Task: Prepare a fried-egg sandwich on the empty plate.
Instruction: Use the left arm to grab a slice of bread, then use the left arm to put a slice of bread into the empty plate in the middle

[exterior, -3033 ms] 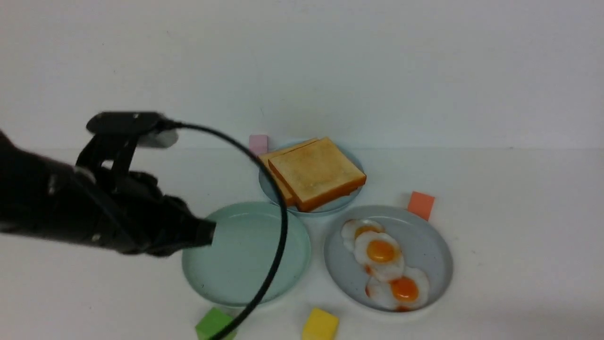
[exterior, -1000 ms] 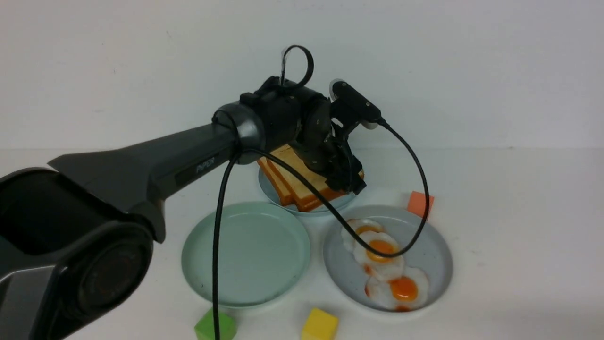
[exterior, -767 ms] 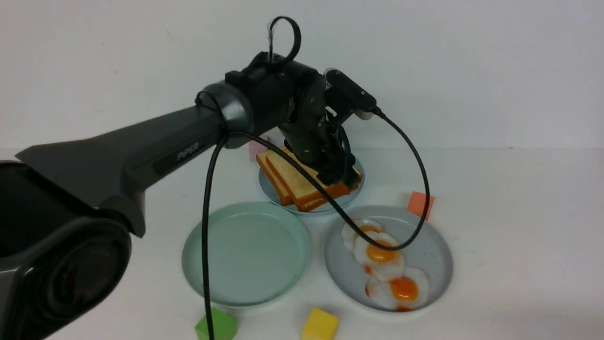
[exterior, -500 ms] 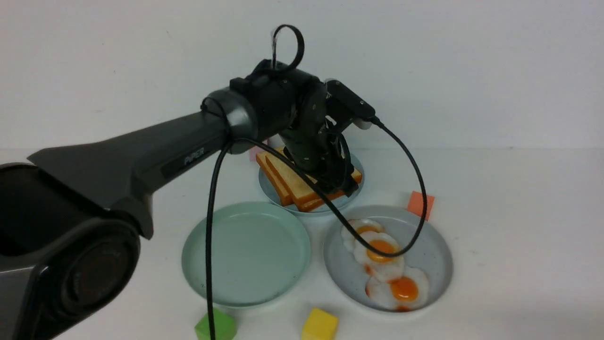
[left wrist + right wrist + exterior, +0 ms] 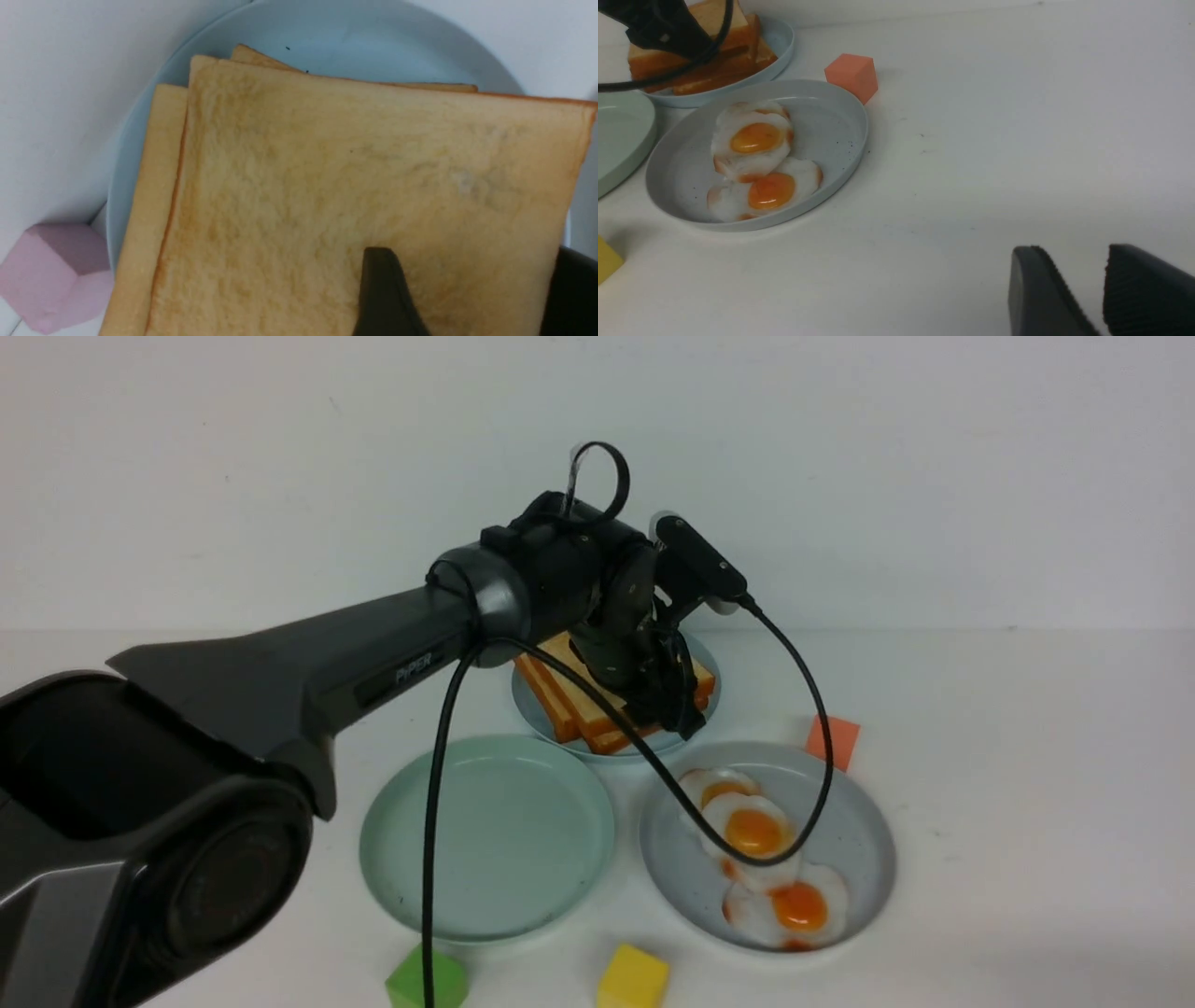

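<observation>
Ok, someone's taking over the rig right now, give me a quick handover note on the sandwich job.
Left hand: at the toast stack on the light-blue plate, one finger on the top slice; grip not confirmed.
Right hand: slightly open, empty, away from the plates.
Mint-green plate: bare. Fried eggs lie on the grey-blue plate.
Done: nothing placed. Left: toast, egg, toast onto the mint-green plate.

Rd mint-grn plate; flat, bare
</observation>
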